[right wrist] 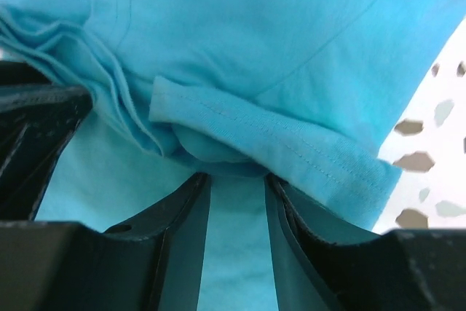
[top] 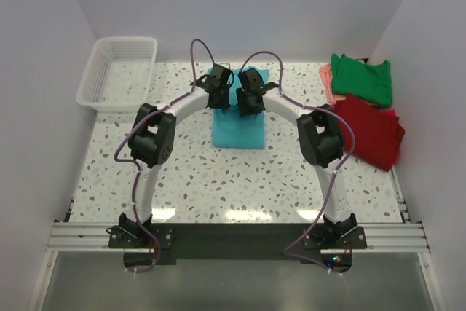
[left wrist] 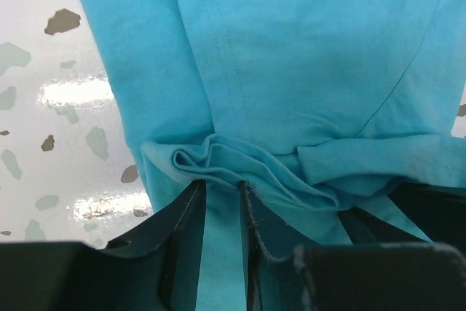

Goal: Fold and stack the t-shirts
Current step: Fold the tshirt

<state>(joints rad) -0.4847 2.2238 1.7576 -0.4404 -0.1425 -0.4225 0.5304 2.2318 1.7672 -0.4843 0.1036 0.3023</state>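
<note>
The turquoise t-shirt lies as a folded block in the middle of the table, its middle bunched under both wrists. My left gripper and right gripper hang side by side over that middle part. In the left wrist view the narrow-set jaws have turquoise cloth between them, with gathered folds at the tips. The right gripper stands a little wider, with a hemmed fold of the shirt bunched over its tips. Red, green and salmon-pink t-shirts lie at the right.
A white lattice basket sits at the back left corner. White walls close in the left, back and right sides. Speckled tabletop shows between the shirt and the arm bases.
</note>
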